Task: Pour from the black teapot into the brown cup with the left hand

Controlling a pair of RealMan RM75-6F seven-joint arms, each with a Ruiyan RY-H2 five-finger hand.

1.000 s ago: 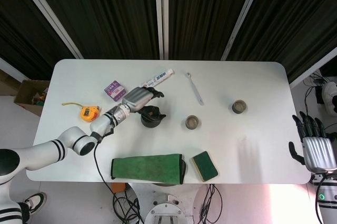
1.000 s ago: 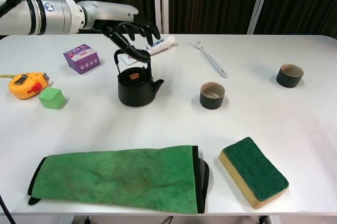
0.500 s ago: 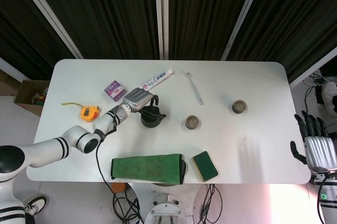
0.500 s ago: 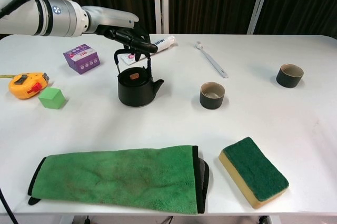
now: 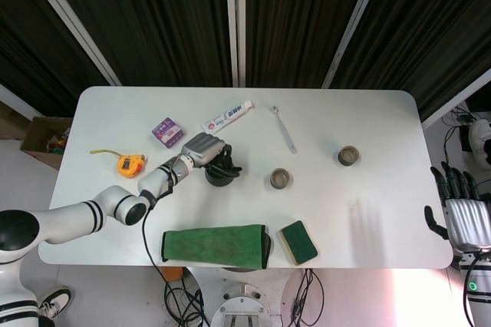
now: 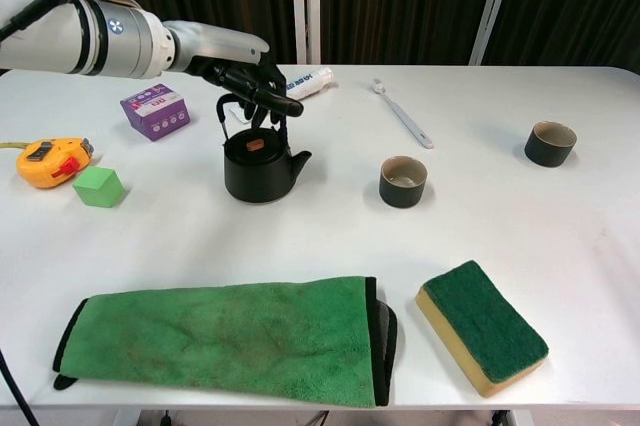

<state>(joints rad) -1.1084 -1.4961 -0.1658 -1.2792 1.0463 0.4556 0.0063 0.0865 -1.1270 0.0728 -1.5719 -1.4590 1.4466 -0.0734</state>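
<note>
Your left hand (image 6: 250, 81) sits right over the black teapot (image 6: 259, 168), with its fingers (image 6: 278, 98) at the arched handle (image 6: 224, 114). From the chest view they lie over the handle's top bar, but I cannot tell whether they are closed tight on it or not. The teapot stands upright on the desk (image 6: 560, 246), its base down, not yet lifted.

What matters for your coming move: the spout (image 6: 301, 157) points to the robot's right, straight toward the brown cup (image 6: 403, 182), which stands upright on the desk a clear gap away on that same side. So the pot's long axis, spout to back, already lines up with the cup. You should need only a firm grip, a lift and a carry toward the cup, then a tilt forward over the spout, with no turning of the pot first.

There is a second, darker cup (image 6: 550, 143) well apart, farther to the right; don't mistake it for the target.

Your right hand (image 5: 462, 216) hangs off the desk's far right edge in the head view, fingers spread and holding nothing. The left hand is far nearer the pot, as the task wants.
</note>
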